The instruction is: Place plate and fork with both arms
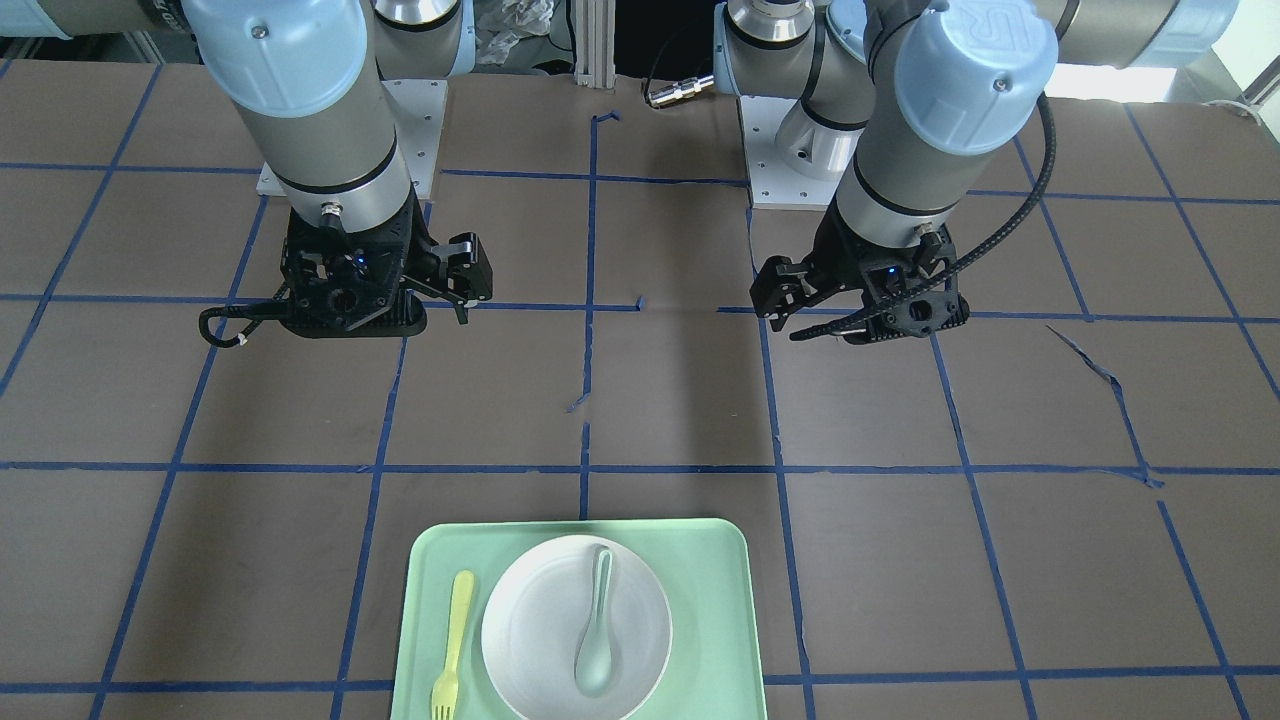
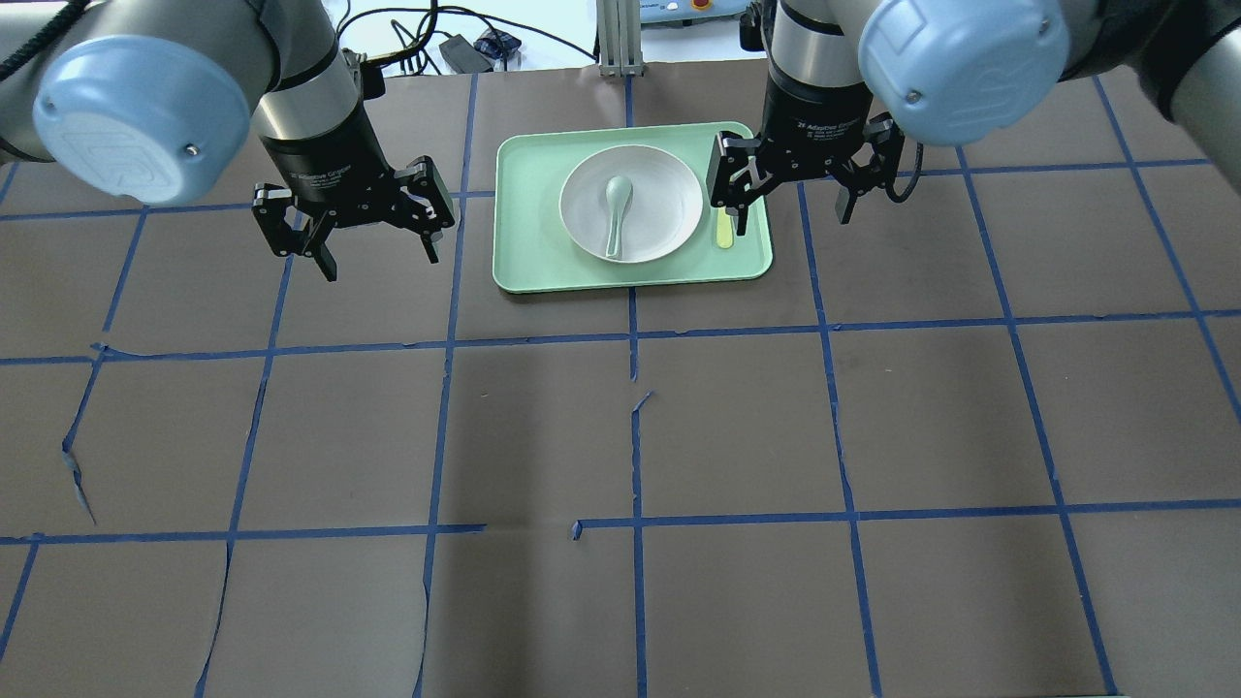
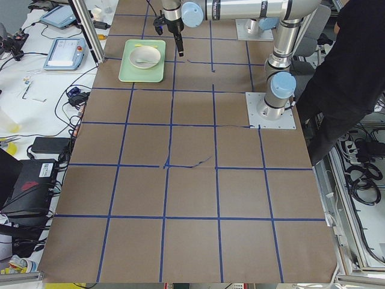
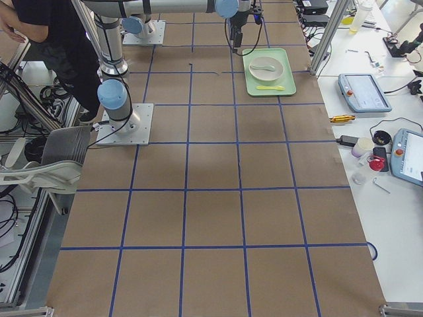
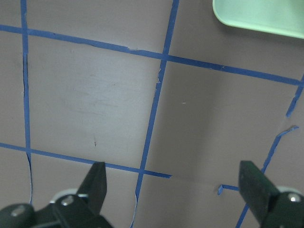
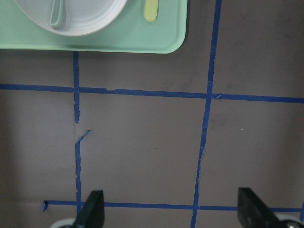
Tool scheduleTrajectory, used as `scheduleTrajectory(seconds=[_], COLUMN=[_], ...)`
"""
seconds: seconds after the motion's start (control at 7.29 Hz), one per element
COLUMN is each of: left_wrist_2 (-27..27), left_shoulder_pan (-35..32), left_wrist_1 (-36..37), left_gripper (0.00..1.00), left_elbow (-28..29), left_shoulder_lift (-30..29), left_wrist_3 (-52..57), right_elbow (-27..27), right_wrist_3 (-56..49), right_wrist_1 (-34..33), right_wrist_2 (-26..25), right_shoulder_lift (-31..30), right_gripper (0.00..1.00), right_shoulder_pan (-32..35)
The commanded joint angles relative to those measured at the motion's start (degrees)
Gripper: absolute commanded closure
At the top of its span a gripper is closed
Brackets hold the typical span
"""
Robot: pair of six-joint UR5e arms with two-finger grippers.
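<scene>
The off-white plate (image 1: 540,620) lies in the middle of a pale green tray (image 1: 720,580) at the table's far side. The yellow fork (image 1: 455,625) lies on the tray beside the plate, on my right arm's side. In the overhead view the plate (image 2: 659,194) is clear to see, while the fork (image 2: 724,233) is partly hidden by my right gripper (image 2: 793,221). That gripper is open and empty, hovering above the table short of the tray. My left gripper (image 2: 380,260) is open and empty, to the left of the tray. The right wrist view shows the plate (image 6: 95,14) and the fork's end (image 6: 150,10).
A grey-green spoon (image 1: 598,630) lies in the plate. The brown table carries a grid of blue tape lines. The tray's corner (image 5: 266,14) shows in the left wrist view. A person in black (image 3: 343,78) stands by the robot's base. Tablets and tools lie beyond the table's far edge (image 4: 360,92).
</scene>
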Motion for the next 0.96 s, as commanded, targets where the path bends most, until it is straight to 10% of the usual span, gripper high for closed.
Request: scheduleTrajectory(seconds=[0.0, 0.82], left_wrist_2=[0.0, -1.7], left_shoulder_pan=[-0.2, 0.7], left_wrist_1=[-2.8, -3.0], left_gripper=[0.0, 0.0], left_elbow=[0.3, 1.8], left_shoulder_lift=[1.3, 1.5], left_wrist_3=[3.3, 6.6], right_elbow=[0.2, 0.5], right_wrist_3=[0.1, -1.5], right_wrist_1=[-0.3, 2.6], right_wrist_2=[-0.2, -0.6], right_shoulder_lift=[-0.1, -3.0], right_gripper=[0.0, 0.0], right_shoulder_pan=[-0.5, -5.6])
